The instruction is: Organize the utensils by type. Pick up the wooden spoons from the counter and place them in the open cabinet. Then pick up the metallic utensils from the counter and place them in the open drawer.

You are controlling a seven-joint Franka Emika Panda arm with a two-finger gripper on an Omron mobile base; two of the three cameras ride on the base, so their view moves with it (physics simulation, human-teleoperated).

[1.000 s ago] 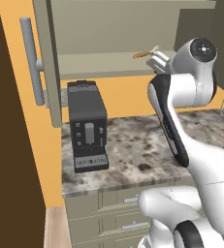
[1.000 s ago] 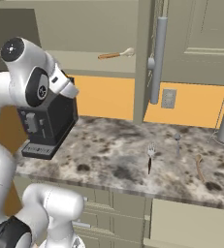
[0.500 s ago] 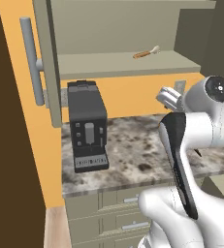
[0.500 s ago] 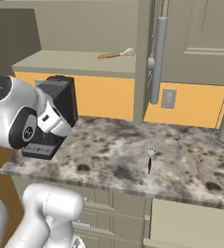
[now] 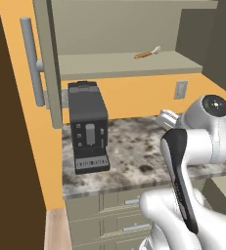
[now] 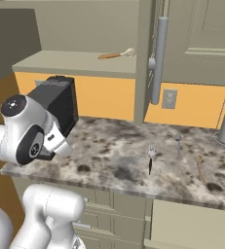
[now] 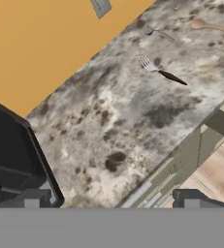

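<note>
One wooden spoon point(image 6: 117, 55), orange-brown with a cream bowl, already lies on the cabinet point(image 6: 75, 65) shelf; also visible in the left base view at point(image 5: 148, 52). The tan spoon point(image 6: 200, 169) lies on the counter point(image 6: 109, 160), right side, near the front edge above the open drawer point(image 6: 192, 228), with the fork point(image 6: 151, 159) and metal spoon point(image 6: 178, 142) to its left, all apart from each other. The hand view shows the fork point(image 7: 162, 71), metal spoon point(image 7: 158, 32) and tan spoon point(image 7: 213, 25) far off toward the top right. Gripper point(image 7: 111, 199) is empty, jaws spread wide, hanging over the counter's left part just beside the coffee machine point(image 6: 58, 104), well apart from the utensils. Step in hand, judged: going for the second wooden spoon. Next move calls for swinging right across the counter, lining the jaws across the thin handle, dropping low and pinching it flat off the stone. Risk: the spoon is slim and may slip; fork and metal spoon are close enough to be nudged.
</note>
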